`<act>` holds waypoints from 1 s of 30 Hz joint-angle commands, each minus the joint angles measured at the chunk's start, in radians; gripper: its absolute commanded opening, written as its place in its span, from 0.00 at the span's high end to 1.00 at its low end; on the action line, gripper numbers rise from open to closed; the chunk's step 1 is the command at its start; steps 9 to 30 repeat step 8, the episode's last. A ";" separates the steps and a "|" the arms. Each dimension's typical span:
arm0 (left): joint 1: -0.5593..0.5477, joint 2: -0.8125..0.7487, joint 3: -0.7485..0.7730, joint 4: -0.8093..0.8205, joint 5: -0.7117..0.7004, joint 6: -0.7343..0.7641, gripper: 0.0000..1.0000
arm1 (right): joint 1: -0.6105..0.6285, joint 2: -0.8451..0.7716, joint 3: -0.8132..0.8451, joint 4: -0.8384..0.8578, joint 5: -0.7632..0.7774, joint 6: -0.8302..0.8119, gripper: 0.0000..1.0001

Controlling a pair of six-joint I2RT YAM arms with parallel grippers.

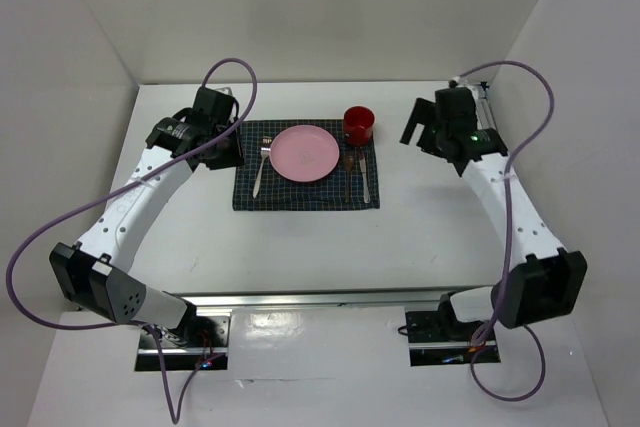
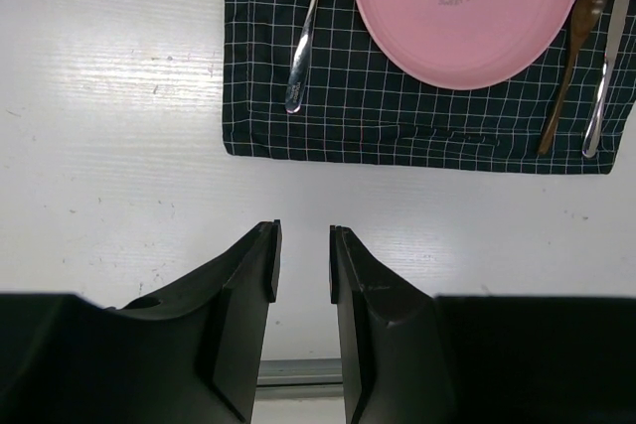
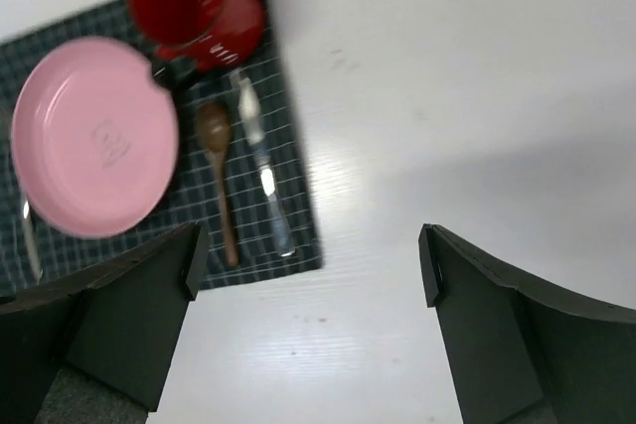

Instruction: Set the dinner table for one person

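Though the top view hides it, wrist views show left claw (image 2: 301, 250) narrow, right claw (image 3: 310, 255) wide.

Bright even light, blurred right-wrist view.

White arms (image 1: 130, 209), black fingers (image 2: 238, 295), purple cables (image 1: 233, 61)

1 pink plate (image 1: 305, 153) is lying at the centre of a navy checked placemat (image 1: 300, 197). 1 fork (image 1: 261, 172) is being shown lying to its left, 1 wooden spoon (image 1: 348, 175) and 1 knife (image 1: 364, 177) to its right, and 1 red mug (image 1: 359, 124) at the far right corner.
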 commanded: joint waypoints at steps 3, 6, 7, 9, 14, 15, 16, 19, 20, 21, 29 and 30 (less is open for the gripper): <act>0.001 -0.026 -0.004 0.013 0.007 0.001 0.57 | -0.063 -0.084 -0.091 -0.175 0.071 0.069 0.00; 0.001 -0.035 -0.028 0.040 0.007 0.010 0.57 | -0.063 -0.155 -0.153 -0.175 0.066 0.090 0.02; 0.001 -0.045 -0.029 0.041 0.007 0.010 0.57 | -0.063 -0.185 -0.181 -0.148 0.048 0.081 0.02; 0.001 -0.046 -0.041 0.051 0.007 0.010 0.57 | -0.063 -0.215 -0.206 -0.127 0.048 0.070 0.02; 0.001 -0.046 -0.041 0.051 0.007 0.010 0.57 | -0.063 -0.215 -0.206 -0.127 0.048 0.070 0.02; 0.001 -0.046 -0.041 0.051 0.007 0.010 0.57 | -0.063 -0.215 -0.206 -0.127 0.048 0.070 0.02; 0.001 -0.046 -0.041 0.051 0.007 0.010 0.57 | -0.063 -0.215 -0.206 -0.127 0.048 0.070 0.02; 0.001 -0.046 -0.041 0.051 0.007 0.010 0.57 | -0.063 -0.215 -0.206 -0.127 0.048 0.070 0.02; 0.001 -0.046 -0.041 0.051 0.007 0.010 0.57 | -0.063 -0.215 -0.206 -0.127 0.048 0.070 0.02; 0.001 -0.046 -0.041 0.051 0.007 0.010 0.57 | -0.063 -0.215 -0.206 -0.127 0.048 0.070 0.02; 0.001 -0.046 -0.041 0.051 0.007 0.010 0.57 | -0.063 -0.215 -0.206 -0.127 0.048 0.070 0.02; 0.001 -0.046 -0.041 0.051 0.007 0.010 0.57 | -0.063 -0.215 -0.206 -0.127 0.048 0.070 0.02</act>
